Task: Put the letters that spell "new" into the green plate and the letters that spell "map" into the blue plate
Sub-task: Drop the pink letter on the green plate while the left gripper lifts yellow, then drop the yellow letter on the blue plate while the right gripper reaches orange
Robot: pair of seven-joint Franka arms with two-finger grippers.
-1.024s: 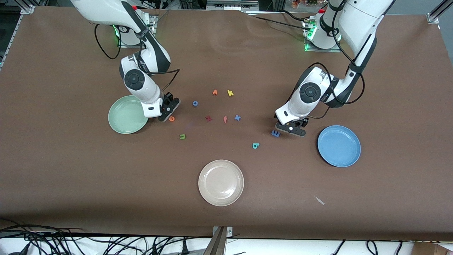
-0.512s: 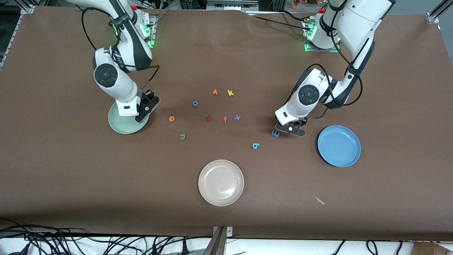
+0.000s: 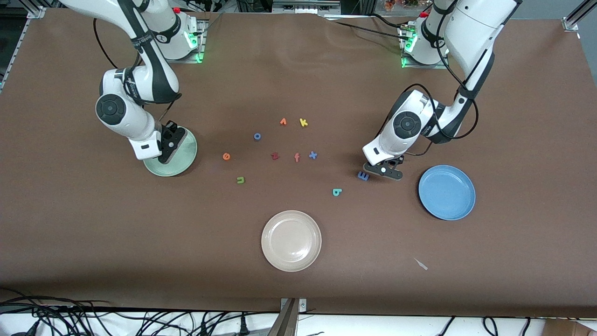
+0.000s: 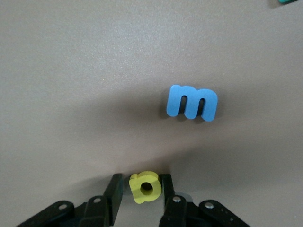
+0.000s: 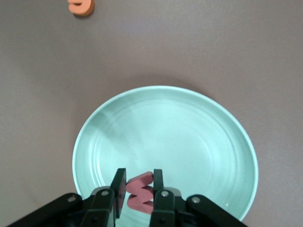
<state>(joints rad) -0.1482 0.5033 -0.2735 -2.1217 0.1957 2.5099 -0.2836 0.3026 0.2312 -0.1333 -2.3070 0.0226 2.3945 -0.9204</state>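
Note:
My right gripper [image 3: 166, 150] hangs over the green plate [image 3: 184, 150], shut on the salmon-red w [image 5: 141, 191]; the plate [image 5: 189, 137] is bare beneath it. The orange e [image 3: 226, 156] and green n [image 3: 240, 179] lie on the table toward the middle. My left gripper [image 3: 383, 171] is down at the table beside the blue m [image 3: 363, 175]. Its fingers stand close around the yellow a [image 4: 145, 187]: one touches it, and a sliver of gap shows at the other. The front view hides the a. The teal p [image 3: 336, 192] lies nearer the camera, and the blue plate [image 3: 447, 192] holds nothing.
A cream plate [image 3: 291, 240] sits near the table's front edge. Mid-table lie an orange v [image 3: 283, 122], yellow k [image 3: 303, 122], blue o [image 3: 257, 136], dark red z [image 3: 274, 156], salmon f [image 3: 296, 157] and blue x [image 3: 313, 155].
My right arm has swung from beside the orange e to over the green plate, carrying the w. My left gripper has stayed in place while its fingers closed in.

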